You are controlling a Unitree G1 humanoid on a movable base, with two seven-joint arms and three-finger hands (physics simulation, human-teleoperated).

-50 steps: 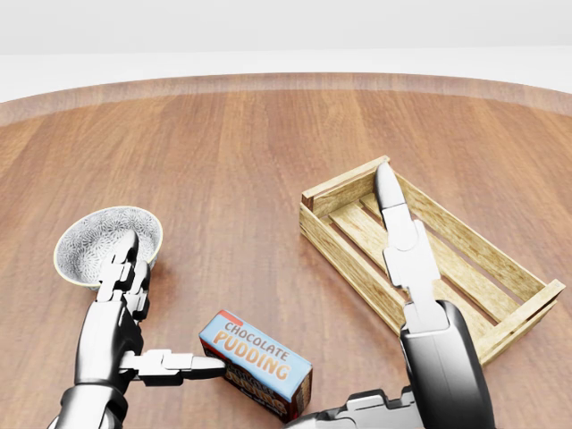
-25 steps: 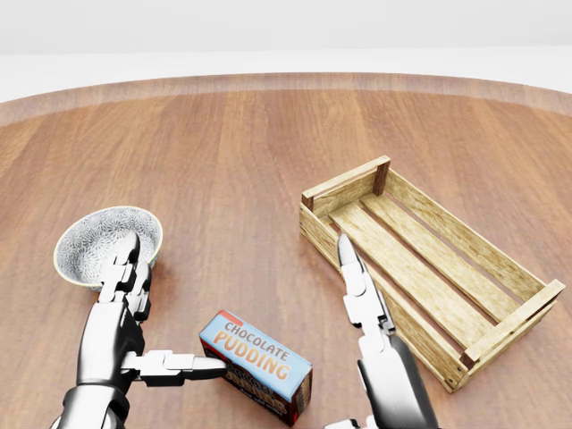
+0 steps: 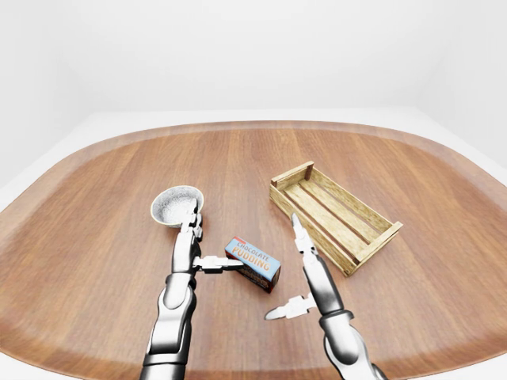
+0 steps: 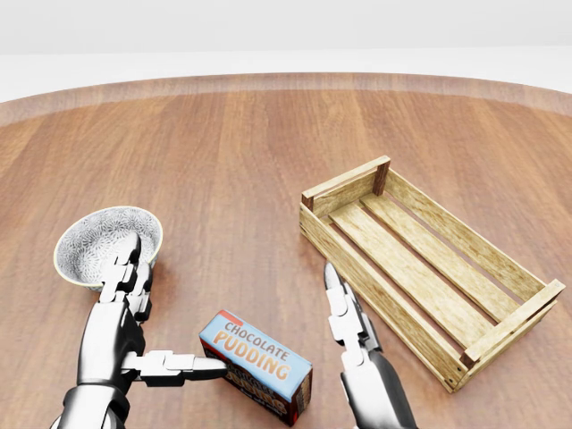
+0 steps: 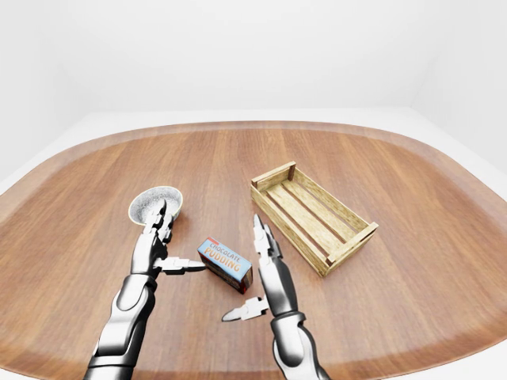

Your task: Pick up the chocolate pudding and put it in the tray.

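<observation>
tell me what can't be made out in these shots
- Head view: the right hand runs off the bottom edge; its thumb shows only in the eye views.
- Left hand: whether the thumb touches the box is unclear.
- Bowl: contents too small to tell.

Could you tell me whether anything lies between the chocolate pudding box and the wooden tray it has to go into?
Nothing lying on the table does. Only the robot's own open right hand stands in the gap between the chocolate pudding box and the wooden tray. The bowl sits off to the left, beyond the left hand.
</observation>
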